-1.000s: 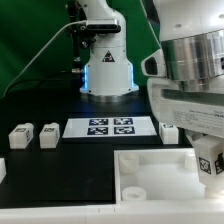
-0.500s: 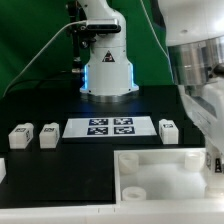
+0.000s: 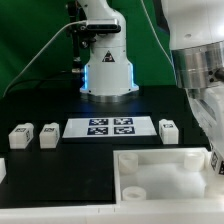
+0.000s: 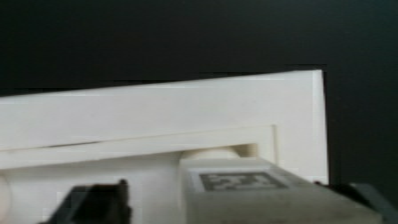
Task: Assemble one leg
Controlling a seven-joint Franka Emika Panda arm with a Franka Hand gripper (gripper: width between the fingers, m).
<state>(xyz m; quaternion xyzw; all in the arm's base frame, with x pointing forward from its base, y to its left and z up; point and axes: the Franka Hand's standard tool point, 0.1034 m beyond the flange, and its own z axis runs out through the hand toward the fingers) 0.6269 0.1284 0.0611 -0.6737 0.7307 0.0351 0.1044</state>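
Observation:
In the wrist view a leg (image 4: 240,186), a small white block with a black-and-white tag on top, stands between my gripper's (image 4: 231,206) two dark fingers, at a corner of the large white panel (image 4: 160,112). One fingertip (image 4: 98,205) is clearly apart from the leg and the other (image 4: 368,200) is close beside it, so the jaws are open around it. In the exterior view the arm (image 3: 200,70) fills the right side above the panel's (image 3: 160,166) right corner, and the gripper is mostly cut off by the edge. Three more legs (image 3: 21,135) (image 3: 48,135) (image 3: 168,130) lie on the black table.
The marker board (image 3: 110,127) lies flat in front of the robot's base (image 3: 108,70). Another white part (image 3: 2,170) shows at the exterior view's left edge. A round boss (image 3: 133,192) sits in the panel's near corner.
The arm has shifted toward the exterior view's right. The gripper and its tagged leg, plainly in view a second ago, now sit at the frame's right edge.

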